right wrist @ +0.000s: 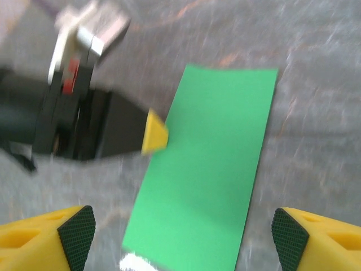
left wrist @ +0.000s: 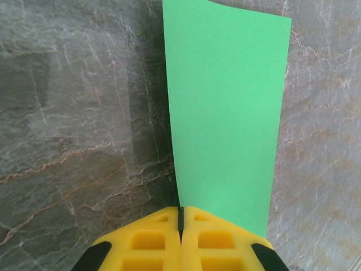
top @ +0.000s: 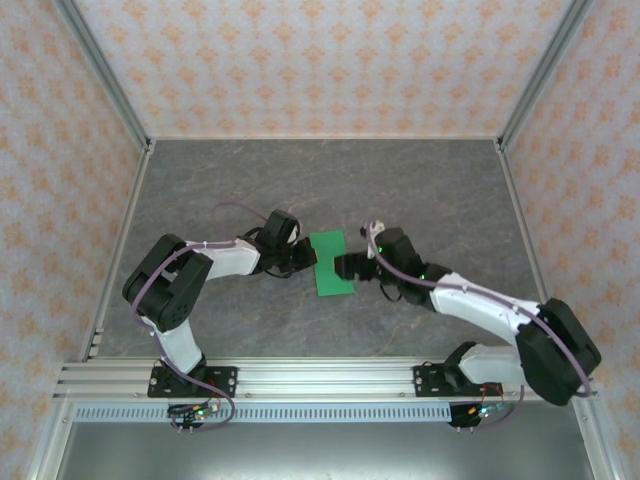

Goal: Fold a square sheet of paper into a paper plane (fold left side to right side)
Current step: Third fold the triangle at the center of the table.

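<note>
I'm watching a grey, marble-veined tabletop (top: 250,180) boxed in by walls (top: 300,60) papered in a peach floral pattern. The square sheet of paper (top: 332,263) is lying mid-table, showing as a plain, bright green, narrow rectangle. The left gripper (left wrist: 181,217) is pinching the sheet's left edge, its yellow fingers pressed together on the paper. The right gripper (right wrist: 183,236) is hovering at the sheet's right edge, fingers spread wide.

1. Grey marbled tabletop (top: 430,180), pale veins running through it, evenly lit.
2. Behind the tabletop stands a back wall (top: 320,60) in peach paper with orange floral motifs.
3. The same paper covers the left wall (top: 50,200) and right wall (top: 600,150) flanking the tabletop.
4. Metal posts (top: 100,60) rise from its far corners, and a ribbed aluminium rail (top: 320,378) lines its near edge.
</note>
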